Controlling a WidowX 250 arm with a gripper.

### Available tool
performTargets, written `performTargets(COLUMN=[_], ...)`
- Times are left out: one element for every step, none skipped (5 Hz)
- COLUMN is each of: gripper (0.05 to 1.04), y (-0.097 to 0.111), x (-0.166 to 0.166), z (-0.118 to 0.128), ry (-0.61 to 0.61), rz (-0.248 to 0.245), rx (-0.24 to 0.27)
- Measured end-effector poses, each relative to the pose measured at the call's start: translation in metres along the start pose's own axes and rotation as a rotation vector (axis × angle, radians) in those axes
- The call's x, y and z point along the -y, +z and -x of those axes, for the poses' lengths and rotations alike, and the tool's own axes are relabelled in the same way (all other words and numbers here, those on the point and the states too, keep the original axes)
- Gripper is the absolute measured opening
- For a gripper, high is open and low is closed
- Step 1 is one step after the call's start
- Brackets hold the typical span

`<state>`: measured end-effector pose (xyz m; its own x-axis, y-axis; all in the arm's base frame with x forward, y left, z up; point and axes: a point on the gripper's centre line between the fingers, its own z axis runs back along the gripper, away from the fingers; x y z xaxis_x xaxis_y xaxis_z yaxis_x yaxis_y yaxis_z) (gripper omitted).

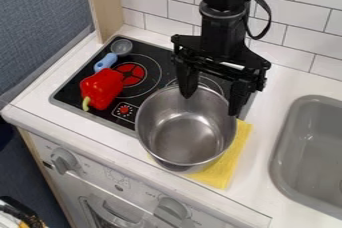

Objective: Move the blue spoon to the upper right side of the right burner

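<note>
A black gripper (211, 106) is hanging above a steel pot (190, 132) near the counter's (280, 84) front edge, its two fingers standing wide apart and gripping nothing. The blue spoon (105, 62) is lying near the back left corner of the stove (70, 89), its bowl pointing toward the back edge and its handle running down to a red pepper (103, 88) beside the left burner (131, 73). The pot is covering the stove's front right corner, with a yellow cloth (230, 164) poking out from under it.
</note>
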<state>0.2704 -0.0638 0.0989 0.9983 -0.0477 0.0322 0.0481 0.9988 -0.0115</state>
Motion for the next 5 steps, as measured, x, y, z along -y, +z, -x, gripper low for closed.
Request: performTargets(gripper=[1.001,1.001,1.001,1.001,1.001], y=[-0.007,0.002,-0.002,-0.011,-0.023], x=[-0.001,-0.049,-0.087,-0.135,-0.159], z=[0.001,-0.025,-0.050,-0.072,-0.081], ry=[-0.002,0.051,0.054,0.069,-0.015], rz=[-0.001,0.012,-0.021,-0.054,-0.133], rx=[-0.028,-0.005,-0.019,-0.019,-0.019])
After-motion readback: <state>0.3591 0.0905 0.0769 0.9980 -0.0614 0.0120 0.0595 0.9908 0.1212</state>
